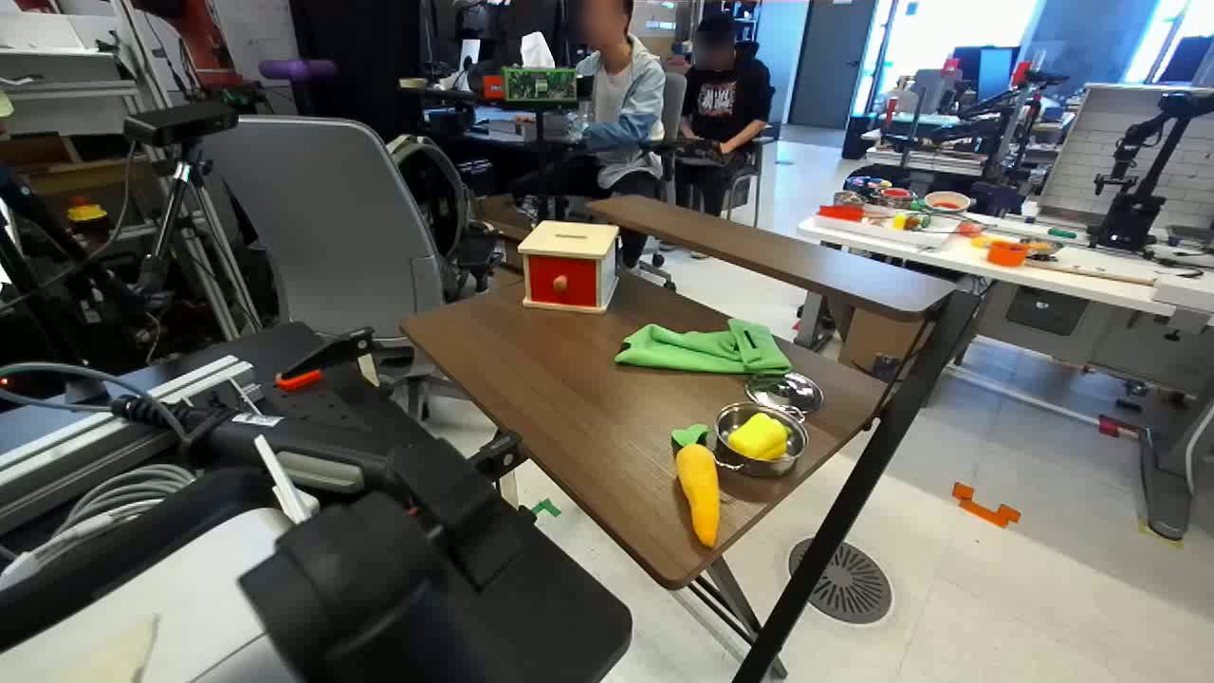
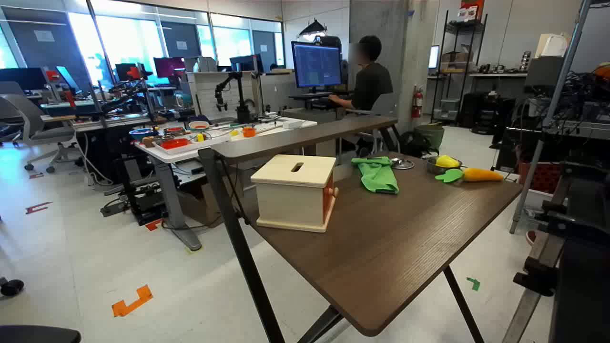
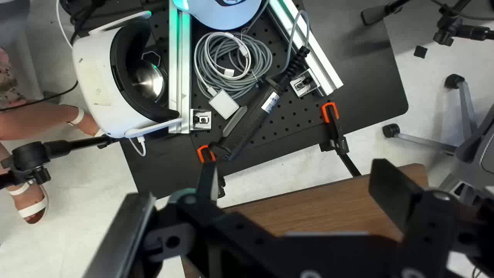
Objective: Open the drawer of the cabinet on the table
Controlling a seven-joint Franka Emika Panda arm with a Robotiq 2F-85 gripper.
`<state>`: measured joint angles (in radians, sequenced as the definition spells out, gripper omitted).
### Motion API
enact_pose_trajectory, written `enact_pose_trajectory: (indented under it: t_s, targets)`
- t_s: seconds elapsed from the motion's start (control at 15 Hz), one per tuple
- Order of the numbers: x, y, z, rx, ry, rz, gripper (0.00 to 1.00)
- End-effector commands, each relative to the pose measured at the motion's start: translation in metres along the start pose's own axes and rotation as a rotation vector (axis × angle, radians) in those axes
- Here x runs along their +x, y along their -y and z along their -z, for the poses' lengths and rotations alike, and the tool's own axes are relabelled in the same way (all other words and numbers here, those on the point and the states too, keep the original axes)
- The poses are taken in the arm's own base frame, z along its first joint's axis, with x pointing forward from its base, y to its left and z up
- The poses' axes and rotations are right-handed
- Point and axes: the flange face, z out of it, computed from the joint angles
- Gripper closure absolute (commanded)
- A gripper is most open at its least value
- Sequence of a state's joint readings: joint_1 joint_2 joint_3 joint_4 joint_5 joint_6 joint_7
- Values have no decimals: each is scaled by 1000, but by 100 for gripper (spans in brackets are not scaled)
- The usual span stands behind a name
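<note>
The cabinet [image 1: 571, 239] is a small cream wooden box with a slot in its lid. It stands at one end of the brown table [image 1: 531, 379] and also shows in an exterior view [image 2: 290, 205]. Its drawer [image 1: 582, 282] has a red front with a round wooden knob [image 1: 561, 284]. The drawer looks closed; its front is seen edge-on in an exterior view [image 2: 328, 202]. My gripper [image 3: 297, 172] shows only in the wrist view. Its fingers are wide apart with nothing between them, above the table edge [image 3: 320, 208]. The cabinet is out of the wrist view.
A green cloth [image 1: 707, 351], a metal pot [image 1: 773, 465] holding a yellow item, a lid [image 1: 792, 391] and an orange toy carrot [image 1: 700, 493] lie on the table. A raised shelf [image 1: 759, 251] runs along one side. A headset [image 3: 96, 77] and cables [image 3: 231, 65] lie on the black stand.
</note>
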<state>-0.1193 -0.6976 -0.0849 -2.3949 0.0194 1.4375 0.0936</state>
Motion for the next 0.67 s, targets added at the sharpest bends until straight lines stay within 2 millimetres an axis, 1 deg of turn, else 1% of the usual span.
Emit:
enact_pose_trajectory:
  t_s: [0.0,0.13,0.27,0.4,0.6]
  targets:
    - [0,0,1,0,0,0,0]
    - [21,12,-12,-25,1,12,0]
    - [51,26,-33,-49,1,22,0]
    - [84,42,-56,-66,-21,47,0]
    - [140,70,-89,-77,-82,72,0]
